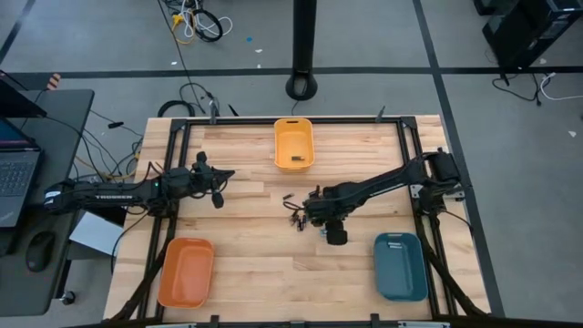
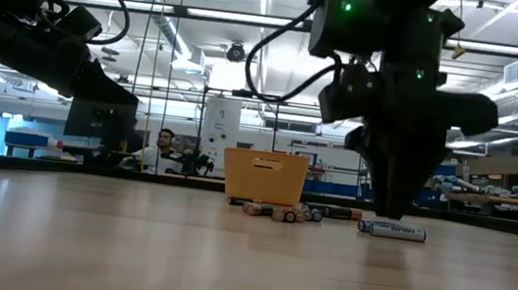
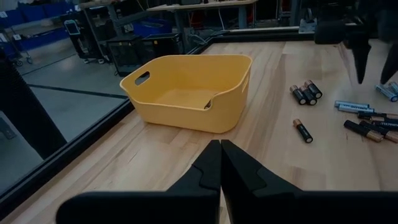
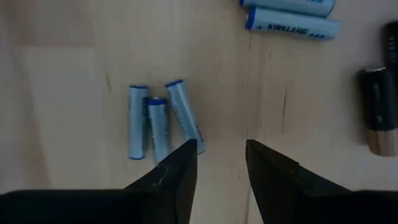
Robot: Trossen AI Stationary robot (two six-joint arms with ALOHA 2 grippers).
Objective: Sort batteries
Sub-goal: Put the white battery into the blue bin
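Pale silvery-blue metal marks the nearest of the batteries: three slim blue-capped cylinders (image 4: 157, 121) lie side by side on the blond wooden table (image 4: 62, 74), just ahead of the right gripper (image 4: 221, 163), which hangs close above the boards with its two dark fingers parted to a middling gap and nothing between them. One fingertip sits right at the end of the outermost of the three. They look light, hard and smooth, so they will likely roll or skid if nudged along the boards. My judgement is that the surest hold is across the middle of one barrel, with a jaw on either long side, taking the outermost first, since it slants away from the other two and leaves a widening gap beside it.

Beyond these lie two longer silvery batteries with printed lettering (image 4: 292, 22) and a black battery with a copper end (image 4: 377, 109). In the high view the whole scatter (image 1: 296, 217) sits mid-table, just beside the right gripper (image 1: 335, 235).

Farther off, the left gripper (image 3: 220, 163) waits with its fingers pressed together, empty, over the table's left side, facing the yellow plastic bin (image 3: 193, 90) at the far edge, which already holds something small. An orange plastic bin (image 1: 186, 271) and a teal plastic bin (image 1: 400, 266) stand at the near corners.
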